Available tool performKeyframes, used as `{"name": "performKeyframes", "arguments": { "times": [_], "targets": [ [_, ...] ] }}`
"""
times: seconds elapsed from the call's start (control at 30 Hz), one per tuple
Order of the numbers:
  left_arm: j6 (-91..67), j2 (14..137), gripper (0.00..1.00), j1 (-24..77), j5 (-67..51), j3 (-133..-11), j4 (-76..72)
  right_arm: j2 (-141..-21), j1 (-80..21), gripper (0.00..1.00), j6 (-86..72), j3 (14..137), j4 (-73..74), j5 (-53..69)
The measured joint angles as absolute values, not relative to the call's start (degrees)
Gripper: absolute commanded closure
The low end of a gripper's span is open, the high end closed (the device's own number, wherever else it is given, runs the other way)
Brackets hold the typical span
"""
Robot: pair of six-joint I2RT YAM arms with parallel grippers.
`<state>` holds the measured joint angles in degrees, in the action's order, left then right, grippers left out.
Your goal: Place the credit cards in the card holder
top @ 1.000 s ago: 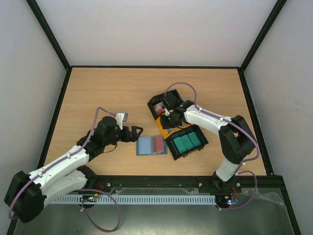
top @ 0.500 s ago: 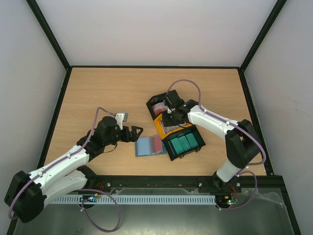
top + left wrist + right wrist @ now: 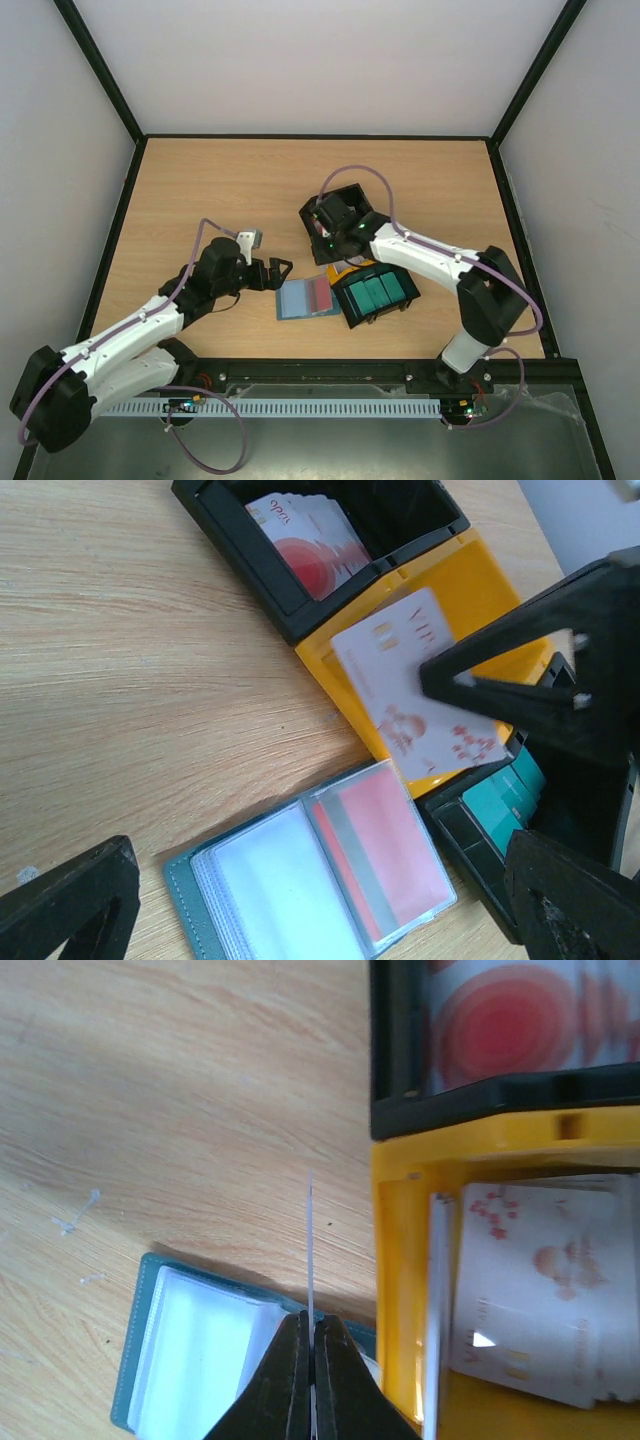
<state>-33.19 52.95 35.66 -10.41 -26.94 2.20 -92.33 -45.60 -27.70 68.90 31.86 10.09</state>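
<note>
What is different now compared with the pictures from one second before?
The right claw closed on a credit card, held edge-on, and moved left from over the yellow bin toward the card holder. The left claw stayed open and still; the card holder moved slightly.

Teal card holder (image 3: 255, 880) open flat, reddish card (image 3: 390, 855) in its sleeve, white card (image 3: 400, 680) in yellow bin (image 3: 480, 575), thin card (image 3: 310, 1240) gripped edge-on
</note>
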Motion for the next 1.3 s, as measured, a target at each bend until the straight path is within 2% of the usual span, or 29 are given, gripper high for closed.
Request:
{"name": "performKeyframes", "arguments": {
  "times": [0.27,0.77,0.97,1.13,1.3],
  "targets": [
    [-33.61,55.22,0.0,35.66,-10.2,-26.94,2.52,-99.5,-47.62,0.98,-27.7,68.73,28.6,7.31],
    [-36.23,57.87,0.0,35.66,-10.57,-26.98,2.48,-99.79,-48.1,0.98,-29.43,67.35,29.54,-9.37],
    [-37.34,58.41,0.0,35.66,-11.62,-26.98,2.11,-99.15,-47.97,0.98,-29.65,65.23,29.95,-11.53],
    [-38.85,58.65,0.0,35.73,-13.34,-26.98,0.78,-93.12,-47.97,0.98,-30.35,62.02,28.6,-9.04],
    [-40.51,58.65,0.03,36.75,-14.11,-26.22,-1.06,-78.48,-47.94,0.98,-33.8,52.86,21.34,-1.63]
  ]
}}
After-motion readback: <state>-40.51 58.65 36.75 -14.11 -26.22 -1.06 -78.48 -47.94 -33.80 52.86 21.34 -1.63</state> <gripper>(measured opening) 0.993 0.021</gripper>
